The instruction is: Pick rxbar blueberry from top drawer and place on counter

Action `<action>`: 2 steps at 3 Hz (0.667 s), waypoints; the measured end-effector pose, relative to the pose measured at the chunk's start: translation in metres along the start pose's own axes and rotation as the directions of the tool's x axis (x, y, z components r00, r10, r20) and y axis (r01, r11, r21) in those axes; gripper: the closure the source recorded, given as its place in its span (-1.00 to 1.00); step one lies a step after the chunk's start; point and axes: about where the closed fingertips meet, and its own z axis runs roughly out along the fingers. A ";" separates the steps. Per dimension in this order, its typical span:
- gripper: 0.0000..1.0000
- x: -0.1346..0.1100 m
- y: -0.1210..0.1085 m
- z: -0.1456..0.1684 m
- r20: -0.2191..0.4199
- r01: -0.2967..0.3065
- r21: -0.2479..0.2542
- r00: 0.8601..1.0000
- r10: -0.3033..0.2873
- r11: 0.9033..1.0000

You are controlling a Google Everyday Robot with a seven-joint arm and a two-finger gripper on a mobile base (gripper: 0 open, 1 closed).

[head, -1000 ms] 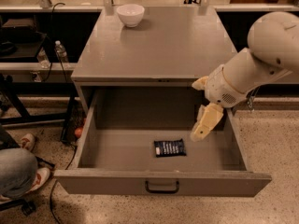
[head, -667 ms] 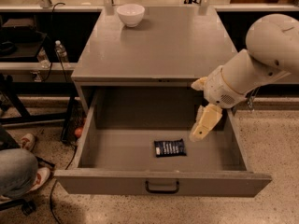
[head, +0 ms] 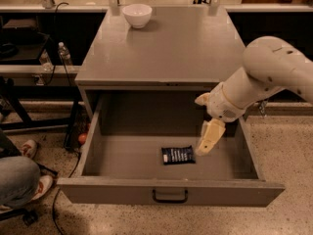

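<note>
The rxbar blueberry [head: 178, 154] lies flat on the floor of the open top drawer [head: 166, 192], a little right of centre, dark wrapper with white lettering up. My gripper [head: 206, 143] hangs from the white arm inside the drawer, just right of the bar and slightly above it, its cream fingers pointing down and left toward the bar's right end. It holds nothing. The grey counter [head: 171, 43] lies above and behind the drawer.
A white bowl [head: 137, 14] stands at the counter's back left. A person's knee and shoes [head: 19, 177] are at the left on the floor. A water bottle [head: 63, 53] stands on a shelf to the left. The drawer's dark loop handle [head: 169, 196] faces front.
The gripper has shifted slightly left and down toward the bar. The bar has not moved.
</note>
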 end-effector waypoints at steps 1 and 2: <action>-1.00 0.023 -0.012 0.035 -0.030 -0.002 -0.002 1.000 0.002 1.000; -1.00 0.032 -0.018 0.080 -0.068 0.010 0.024 0.998 -0.009 1.000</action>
